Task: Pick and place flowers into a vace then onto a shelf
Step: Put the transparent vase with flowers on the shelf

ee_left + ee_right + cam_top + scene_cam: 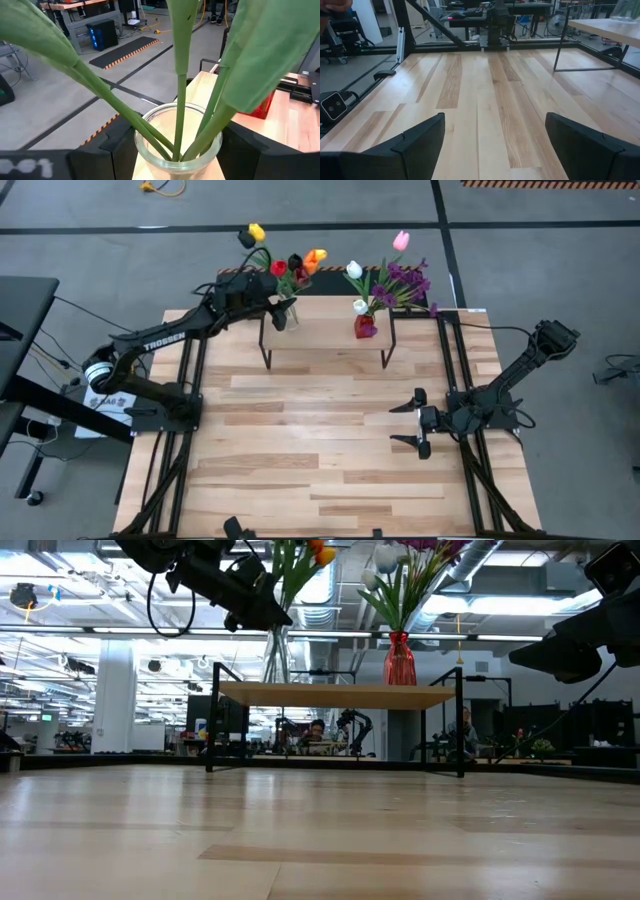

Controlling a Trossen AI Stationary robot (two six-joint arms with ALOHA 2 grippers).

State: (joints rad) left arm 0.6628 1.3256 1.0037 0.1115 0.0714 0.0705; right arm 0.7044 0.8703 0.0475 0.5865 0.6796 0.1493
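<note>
A plank desk (320, 440) stands on a grey floor, with a busy workshop hall showing behind it in the low view. At the far edge of the desk sits the shelf (327, 323), its light top on thin black legs.

The left hand (283, 308) is up at the shelf's left end, its fingers (112, 150) spread on either side of a clear glass vase (177, 140). Whether they press the glass cannot be told. The vase stands on the shelf top, and green stems rise out of it straight in front of the hand. Their red, yellow and orange flowers (287, 262) fan out above and beyond it.

Further along the shelf from that hand stands a red vase (365, 326) with white, pink and purple blooms (392, 278).

The right hand (418, 420) hangs low over bare planks near the desk's right side, well apart from the shelf, fingers (420, 140) spread wide and holding nothing.
</note>
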